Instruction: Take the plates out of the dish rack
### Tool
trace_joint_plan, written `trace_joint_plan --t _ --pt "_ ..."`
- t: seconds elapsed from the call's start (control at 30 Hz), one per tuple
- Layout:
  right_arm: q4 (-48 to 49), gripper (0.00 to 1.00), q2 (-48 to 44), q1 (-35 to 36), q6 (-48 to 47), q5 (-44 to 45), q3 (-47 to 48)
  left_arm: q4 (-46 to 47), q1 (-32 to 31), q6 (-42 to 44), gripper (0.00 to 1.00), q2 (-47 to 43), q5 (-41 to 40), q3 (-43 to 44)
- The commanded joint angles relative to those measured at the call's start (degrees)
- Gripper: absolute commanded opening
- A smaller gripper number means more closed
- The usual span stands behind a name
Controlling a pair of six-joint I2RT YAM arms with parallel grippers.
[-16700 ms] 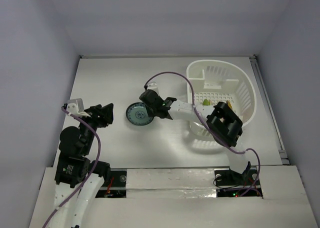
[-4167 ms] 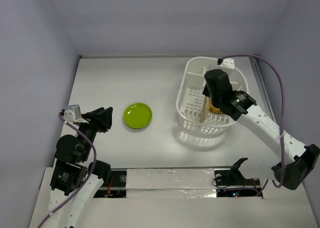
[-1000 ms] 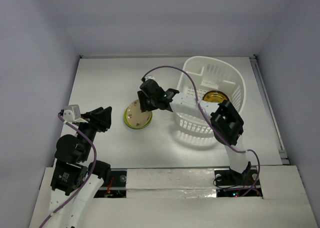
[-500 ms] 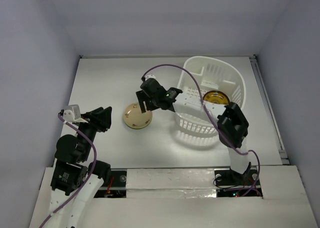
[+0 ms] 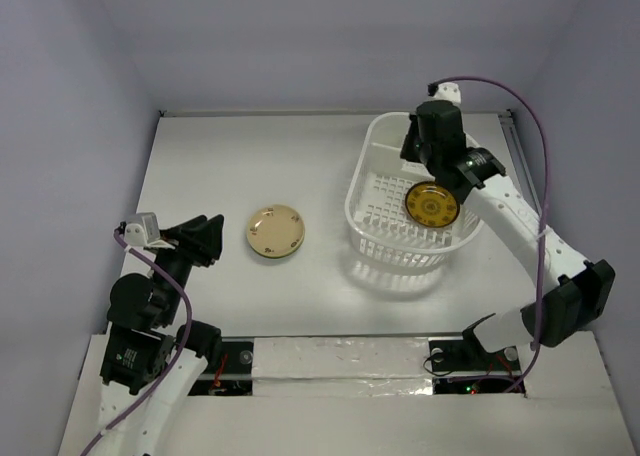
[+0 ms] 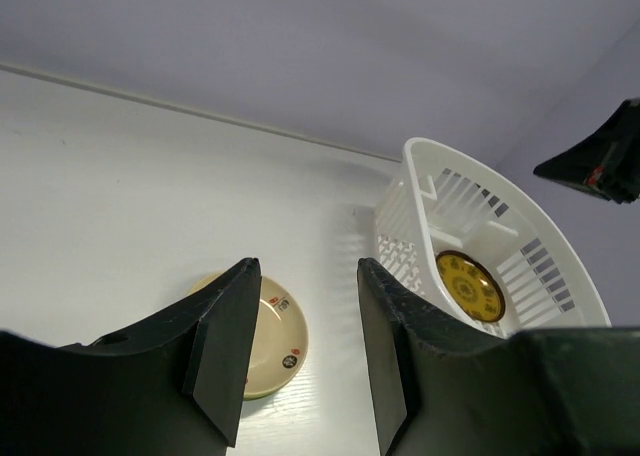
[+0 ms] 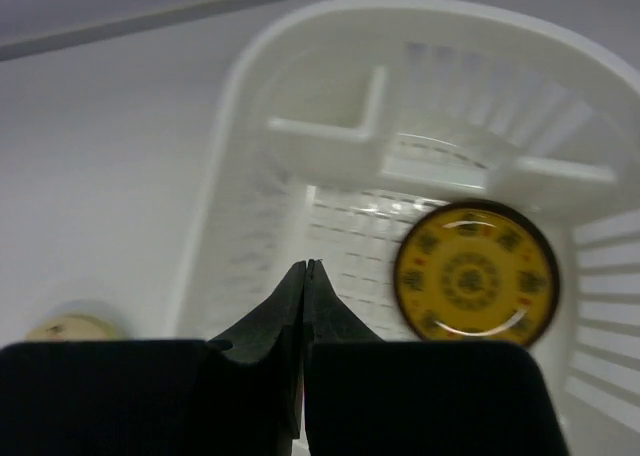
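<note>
A yellow-orange plate (image 5: 431,205) with a dark pattern lies inside the white dish rack (image 5: 372,176) at the right. It also shows in the right wrist view (image 7: 476,274) and the left wrist view (image 6: 468,286). My right gripper (image 5: 418,154) hovers over the rack's far side, shut and empty (image 7: 305,266), left of that plate. A cream plate (image 5: 276,231) with dark marks lies on the table left of the rack, with a green rim showing under it (image 6: 272,334). My left gripper (image 5: 207,236) is open and empty (image 6: 308,271), left of the cream plate.
The rack (image 7: 240,176) has a small inner compartment (image 7: 370,126) at its far end. The white table (image 5: 250,156) is enclosed by walls at the back and sides. The arm bases stand at the near edge.
My right gripper has let go of the cream plate on the table and swung right, back over the rack. The rack has shifted slightly. The left arm has stayed still.
</note>
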Motion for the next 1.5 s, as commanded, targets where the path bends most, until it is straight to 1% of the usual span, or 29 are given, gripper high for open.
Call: trace_joint_plan --t 0.0,0.03,0.1,0.13,0.17,0.2,0.27,0.3,0.4,0.43,0.5,0.7,0.97,1.2,1.33,1.47 --pt "-8.19 0.00 3.42 -6.34 -3.26 1.68 -2.49 3.05 0.40 0.29 0.40 -0.89 0.98 -0.26" --pt "-11.51 0.00 5.87 -7.92 -4.06 1.51 -2.14 3.05 0.40 0.29 0.41 -0.81 1.07 -0.26" --pt "-13.73 0.00 8.60 -10.73 -5.90 0.73 -0.55 3.14 0.40 0.55 0.41 -0.89 1.33 -0.26" --pt "-14.79 0.01 9.75 -10.75 -6.43 -0.33 -0.38 3.22 0.40 0.47 0.41 -0.89 1.59 -0.35" --pt "-15.49 0.04 12.20 -11.27 -7.31 -1.21 0.67 3.31 0.40 0.64 0.41 -0.81 1.68 -0.35" --pt "-16.02 0.14 13.35 -11.28 -7.66 -1.39 1.11 3.31 0.40 0.64 0.41 -0.81 1.77 -0.26" --pt "-17.43 0.25 17.03 -11.28 -8.10 -1.83 2.17 3.23 0.40 0.73 0.41 -0.89 2.21 -0.35" --pt "-18.48 0.32 18.19 -11.28 -8.11 -2.61 3.65 3.31 0.40 0.73 0.41 -0.98 2.39 -0.35" --pt "-20.33 0.39 22.31 -11.28 -9.60 -4.20 5.33 3.49 0.40 0.82 0.41 -1.07 2.91 -0.44" --pt "-22.51 0.40 23.72 -11.28 -9.51 -3.94 5.95 3.49 0.40 0.82 0.41 -1.16 3.09 -0.44" --pt "-24.80 0.46 27.14 -11.28 -9.86 -4.11 7.53 3.49 0.40 0.91 0.41 -1.60 3.09 -0.35" --pt "-25.69 0.50 31.20 -10.75 -10.31 -5.79 8.85 3.66 0.40 0.91 0.41 -2.83 3.09 -0.44" --pt "-24.03 0.50 35.24 -10.22 -9.25 -6.49 10.70 3.66 0.40 0.99 0.41 -3.79 3.09 -0.44" --pt "-23.15 0.49 36.39 -9.17 -8.46 -5.87 12.10 3.84 0.40 0.91 0.41 -4.06 3.09 -0.44" --pt "-24.64 0.49 38.32 -8.64 -8.37 -3.33 13.16 3.75 0.40 0.91 0.41 -4.15 3.09 -0.44" --pt "-26.13 0.47 40.25 -8.64 -6.80 2.47 14.04 3.75 0.40 0.91 0.41 -4.24 3.09 -0.35"
